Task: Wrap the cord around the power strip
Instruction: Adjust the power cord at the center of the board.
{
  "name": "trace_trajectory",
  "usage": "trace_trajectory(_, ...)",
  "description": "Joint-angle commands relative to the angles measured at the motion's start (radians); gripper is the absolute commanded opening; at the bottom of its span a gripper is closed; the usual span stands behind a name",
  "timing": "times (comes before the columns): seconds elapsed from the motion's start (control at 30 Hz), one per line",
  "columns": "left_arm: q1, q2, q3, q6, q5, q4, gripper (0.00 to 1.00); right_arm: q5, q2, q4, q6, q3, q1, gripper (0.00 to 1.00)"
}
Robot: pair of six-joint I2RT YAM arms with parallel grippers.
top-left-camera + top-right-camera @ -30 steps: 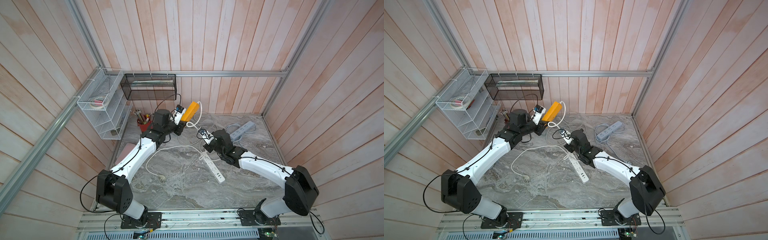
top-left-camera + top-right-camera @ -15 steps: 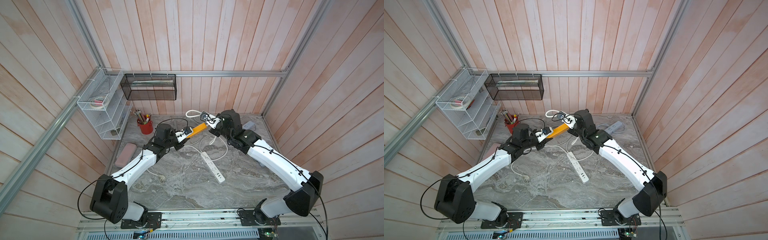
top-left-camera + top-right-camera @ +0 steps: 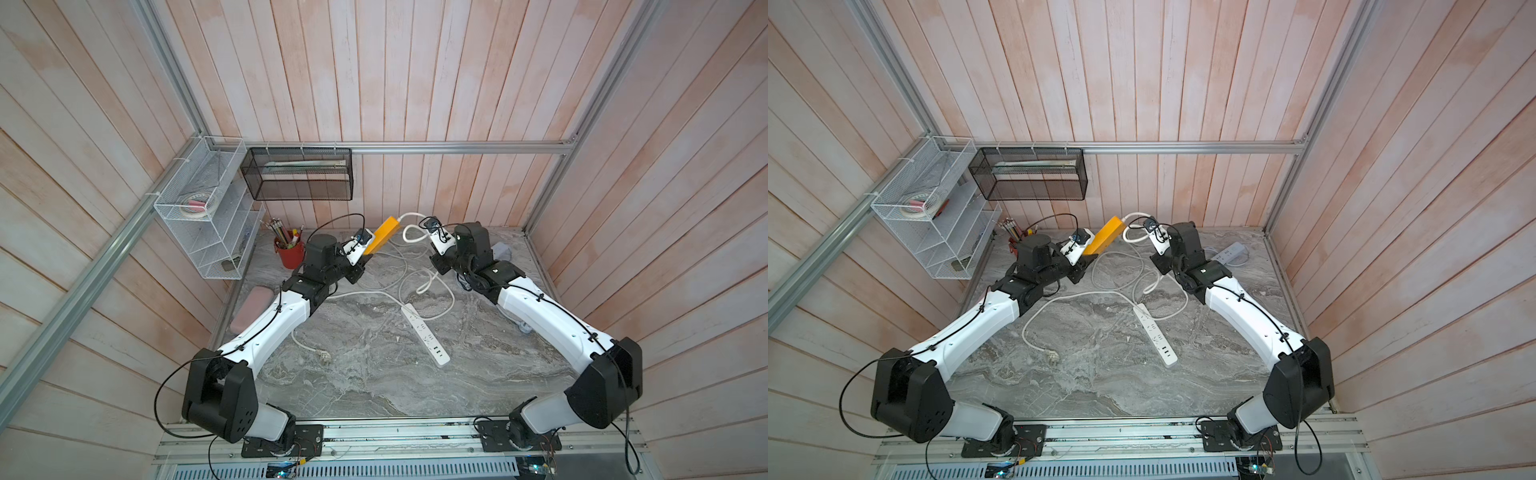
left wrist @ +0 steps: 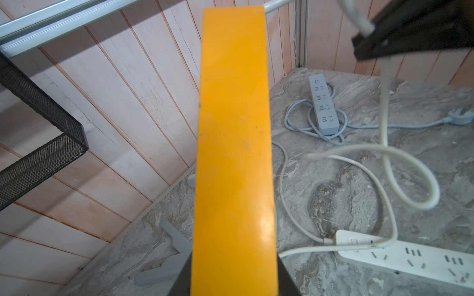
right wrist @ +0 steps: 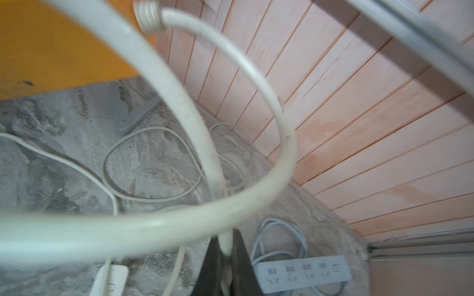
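The left gripper's (image 4: pixel 234 283) dark fingers (image 4: pixel 286 282) are clamped on the lower end of the yellow power strip (image 4: pixel 233 128), one on each long edge. The strip is raised clear of the table (image 3: pixel 374 386) and slants upward, above and beyond the cord end of the white power strip (image 3: pixel 426 334) that lies flat on the marble. The right gripper's (image 5: pixel 227 252) fingers (image 5: pixel 243 269) are pinched tight on the white cord (image 5: pixel 282 143). This gripper is also lifted, beyond the white power strip and just beside the yellow strip's raised tip. The cord leaves that tip, curls in one open loop in the air and reaches the pinch. No turn of it lies around the yellow body. Below the pinch it hangs down to loose coils on the table next to the white power strip's cord end. There it mixes with other white cable, and the two cannot be told apart. A blue-grey power strip (image 4: pixel 323 105) with its bundled lead lies well beyond the white one.
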Motion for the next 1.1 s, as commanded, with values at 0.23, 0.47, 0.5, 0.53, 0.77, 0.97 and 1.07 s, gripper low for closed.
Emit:
trace_trajectory(0.23,0.147,-0.059,0.12,-0.517,0.102,0.115,0.0,-0.087,0.006,0.158,0.333,-0.317,-0.028,0.02)
trace_trajectory(0.47,0.203,-0.11,0.12,-0.666,0.182,0.231,0.0,-0.067,0.196,0.076,0.418,-0.281,-0.079,0.0)
trace_trajectory(0.5,0.211,-0.122,0.096,-0.687,0.186,0.271,0.0,-0.074,0.222,0.065,0.436,-0.274,-0.095,0.0)
trace_trajectory(0.53,0.221,-0.131,0.075,-0.721,0.2,0.313,0.0,-0.098,0.242,0.055,0.455,-0.265,-0.112,0.0)
trace_trajectory(0.77,0.236,-0.095,0.038,-0.776,0.364,0.376,0.0,-0.285,0.109,0.147,0.502,-0.314,-0.136,0.22)
trace_trajectory(0.97,0.17,-0.101,-0.114,-0.738,0.377,0.543,0.0,-0.174,-0.11,0.148,0.762,-0.29,-0.136,0.7)
trace_trajectory(1.07,0.103,-0.116,-0.207,-0.639,0.304,0.675,0.0,-0.232,-0.145,0.13,0.981,-0.211,-0.106,0.76)
